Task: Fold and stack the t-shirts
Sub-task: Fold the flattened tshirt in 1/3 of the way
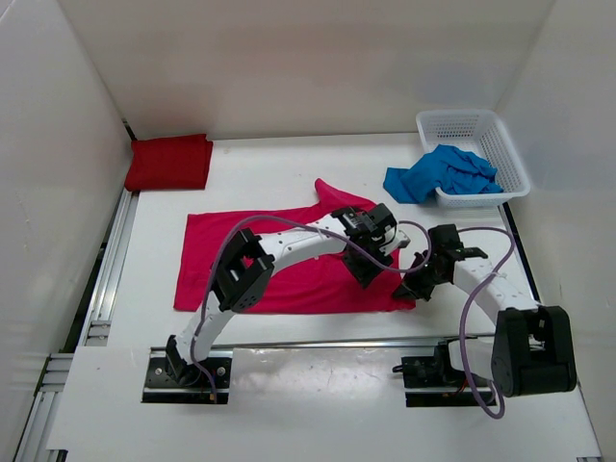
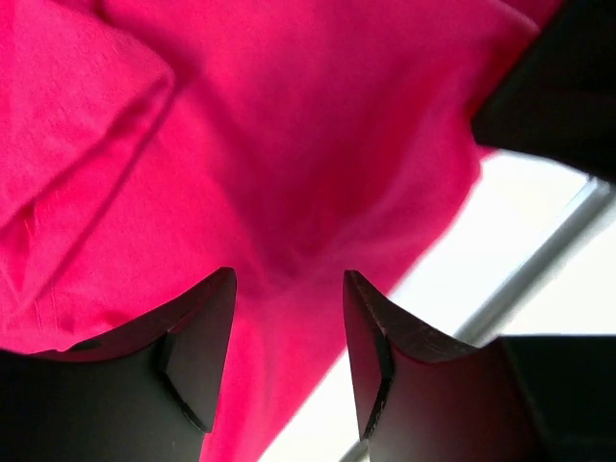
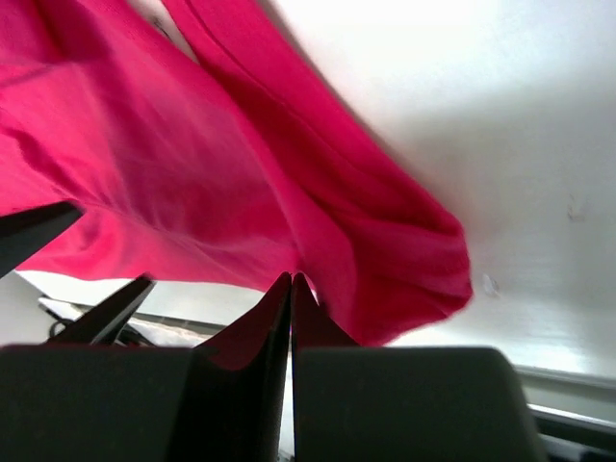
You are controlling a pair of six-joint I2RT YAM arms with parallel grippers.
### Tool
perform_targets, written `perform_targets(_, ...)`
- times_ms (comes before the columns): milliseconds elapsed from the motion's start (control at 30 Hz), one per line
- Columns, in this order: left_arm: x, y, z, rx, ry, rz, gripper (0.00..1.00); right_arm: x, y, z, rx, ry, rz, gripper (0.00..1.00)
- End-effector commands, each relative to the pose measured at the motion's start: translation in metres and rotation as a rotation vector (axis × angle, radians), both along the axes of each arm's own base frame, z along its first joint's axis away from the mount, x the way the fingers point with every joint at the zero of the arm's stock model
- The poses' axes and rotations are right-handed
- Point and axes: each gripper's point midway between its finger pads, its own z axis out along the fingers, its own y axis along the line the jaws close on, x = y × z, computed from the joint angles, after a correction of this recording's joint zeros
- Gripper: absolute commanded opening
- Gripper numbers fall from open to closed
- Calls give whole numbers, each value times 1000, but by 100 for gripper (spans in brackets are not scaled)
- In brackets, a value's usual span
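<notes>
Pink t-shirt (image 1: 207, 260) is draping limp, light and soft. Right tool (image 3: 292, 287) is pinching its corner; left tool (image 2: 289, 281) is hovering, jaws apart, just above. Hems are probably gripping best.

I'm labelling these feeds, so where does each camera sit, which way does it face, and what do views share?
Top external: above and behind the bases, looking down on the table; left arm and right arm show.
Left wrist: on the left arm, looking down at the pink t-shirt; its open left gripper shows.
Right wrist: on the right arm, facing the shirt's corner; the right gripper shows, shut on it.
Shared: all see the pink t-shirt.
</notes>
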Motion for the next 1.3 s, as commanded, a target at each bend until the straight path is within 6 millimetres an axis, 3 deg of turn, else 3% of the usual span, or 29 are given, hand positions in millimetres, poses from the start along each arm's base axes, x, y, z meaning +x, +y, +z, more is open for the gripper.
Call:
perform_targets(0, 24, -21, 11, -75, -70, 21, 59, 13, 8, 4, 43, -29, -13, 3)
perform_targets(133, 38, -25, 11, -83, -98, 40, 59, 9, 1, -7, 0, -6, -15, 3)
perform_targets(267, 51, -25, -4, -50, -119, 64, 59, 6, -3, -14, -27, 9, -13, 3)
perform_targets(467, 91, -26, -2, -60, -198, 133, 59, 4, -7, -14, -52, 13, -1, 3)
perform_targets(800, 135, -1, -7, 0, -289, 237, 59, -4, -11, -19, -70, 41, 14, 3)
perform_targets(1000, 169, 13, 15, 7, -391, 318, 69, -6, -16, -22, -99, 44, 16, 3)
perform_targets(1133, 185, 24, 56, -33, -458, 371, 76, 2, -18, -10, -117, 22, 48, 7)
perform_targets(1167, 178, 32, 74, -48, -468, 374, 78, 12, -18, -1, -126, -9, 57, 9)
perform_targets(1233, 178, 52, 96, -62, -481, 402, 81, 14, -23, 9, -153, -17, 94, 25)
perform_targets(1267, 171, 84, 114, -44, -476, 431, 82, 23, -25, 22, -170, -53, 100, 31)
